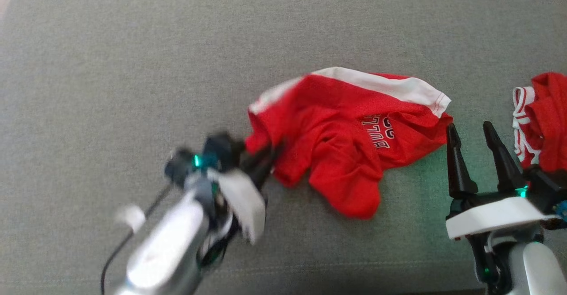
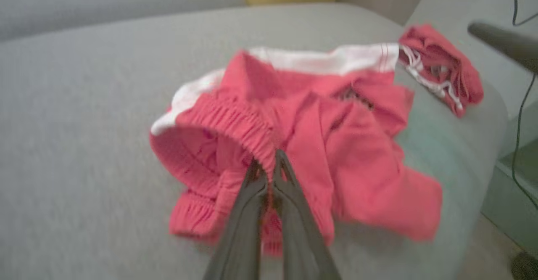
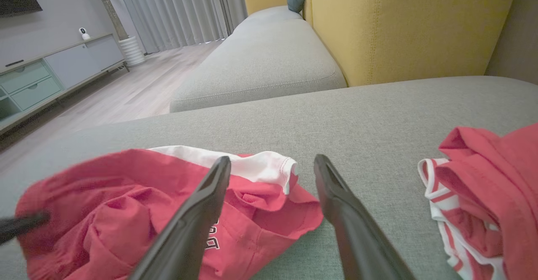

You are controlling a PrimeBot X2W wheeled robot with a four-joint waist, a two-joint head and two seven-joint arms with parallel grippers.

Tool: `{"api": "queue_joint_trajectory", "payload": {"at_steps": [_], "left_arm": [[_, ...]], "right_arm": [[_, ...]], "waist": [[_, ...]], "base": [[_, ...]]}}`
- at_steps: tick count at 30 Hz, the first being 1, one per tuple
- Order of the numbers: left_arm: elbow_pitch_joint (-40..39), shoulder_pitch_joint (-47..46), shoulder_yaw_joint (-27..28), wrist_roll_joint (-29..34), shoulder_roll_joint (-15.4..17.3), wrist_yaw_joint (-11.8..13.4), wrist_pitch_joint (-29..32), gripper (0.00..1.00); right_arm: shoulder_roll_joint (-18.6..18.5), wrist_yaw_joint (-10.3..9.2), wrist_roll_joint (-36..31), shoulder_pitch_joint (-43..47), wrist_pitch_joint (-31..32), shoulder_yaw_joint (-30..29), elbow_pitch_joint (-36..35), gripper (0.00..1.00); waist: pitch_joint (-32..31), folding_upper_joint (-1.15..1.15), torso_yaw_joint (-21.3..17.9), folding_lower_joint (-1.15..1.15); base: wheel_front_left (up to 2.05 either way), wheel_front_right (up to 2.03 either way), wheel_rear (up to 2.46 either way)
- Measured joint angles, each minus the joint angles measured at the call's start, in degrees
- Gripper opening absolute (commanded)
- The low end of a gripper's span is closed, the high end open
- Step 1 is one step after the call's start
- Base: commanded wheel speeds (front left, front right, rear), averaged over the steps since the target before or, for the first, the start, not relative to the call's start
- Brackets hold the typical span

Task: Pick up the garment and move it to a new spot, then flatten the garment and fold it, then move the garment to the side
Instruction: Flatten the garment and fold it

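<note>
Up close, the left gripper (image 2: 269, 168) has its two long dark fingers pressed together on the gathered elastic waistband (image 2: 227, 120) of the crumpled red fabric shorts (image 2: 357, 158) with a white side stripe. That's a pinch, with cloth caught right between the tips. The shorts lie in a loose heap on the grey woven sofa cushion (image 1: 133, 64), a touch to the robot's right of centre in the head view. Their white stripe runs along the far edge, and white lettering faces up near the right end. The left arm comes in from the lower left of the head view, blurred, with its fingertips at the heap's left end.

Over on the other side, the right gripper (image 1: 469, 129) hovers with its fingers spread wide and nothing between them. Its tips are just beside the shorts' right edge; whether they touch the cloth, can't tell. Further right, at the edge of the head view, a second bunched red garment with white-striped trim (image 1: 542, 118) sits apart from the shorts. A mustard-yellow upholstered backrest (image 3: 399, 23) rises behind the cushion in the right wrist view.
</note>
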Motion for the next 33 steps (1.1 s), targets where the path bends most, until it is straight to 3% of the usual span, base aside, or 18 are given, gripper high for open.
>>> {"api": "queue_joint_trajectory", "payload": {"at_steps": [6, 13, 14, 15, 16, 24, 33], "left_arm": [[-4.5, 8.4, -4.9, 0.9, 5.2, 0.0, 4.5, 0.00], [-5.8, 9.6, -5.1, 0.6, 7.1, 1.1, 5.7, 0.00], [-6.0, 10.1, -4.8, 0.6, 7.2, 1.6, 5.1, 0.06], [-6.2, 10.6, -4.4, 0.6, 7.2, 1.9, 4.4, 0.49], [-6.2, 11.2, -4.2, 0.6, 7.2, 2.5, 3.7, 1.00], [-7.8, 14.9, -2.0, 0.6, 6.9, 7.8, -2.8, 1.00], [-13.2, 19.1, 5.9, -0.5, 6.0, 15.3, -11.9, 1.00]], "right_arm": [[0.0, 0.00, -0.3, 0.1, 0.5, -1.2, 0.1, 1.00], [0.0, 0.00, -1.2, 0.1, 1.2, -1.7, 0.1, 1.00], [0.0, 0.00, -2.1, 0.1, 1.2, -2.0, 0.0, 1.00], [0.0, 0.00, -2.8, 0.1, 1.3, -2.3, -0.2, 1.00], [0.0, 0.00, -3.4, 0.2, 1.4, -2.6, -0.4, 1.00], [0.0, 0.00, -3.4, 2.5, 2.6, -3.9, -1.4, 1.00], [0.0, 0.00, -3.8, 2.8, 3.6, -4.9, -2.8, 1.00]], "waist": [[-0.3, 0.00, 1.0, 0.00], [-0.7, 0.00, 1.5, 0.00], [-1.0, 0.00, 1.5, 0.00], [-1.2, 0.00, 1.5, 0.00], [-1.5, 0.00, 1.6, 0.00], [-4.4, 0.00, 2.1, 0.00], [-6.8, 0.00, 3.3, 0.00]], "base": [[0.00, 0.00, 0.00], [0.00, 0.00, 0.00], [0.00, 0.00, 0.00], [0.00, 0.00, 0.00], [0.00, 0.00, 0.00], [0.00, 0.00, 0.00], [0.00, 0.00, 0.00]]}}
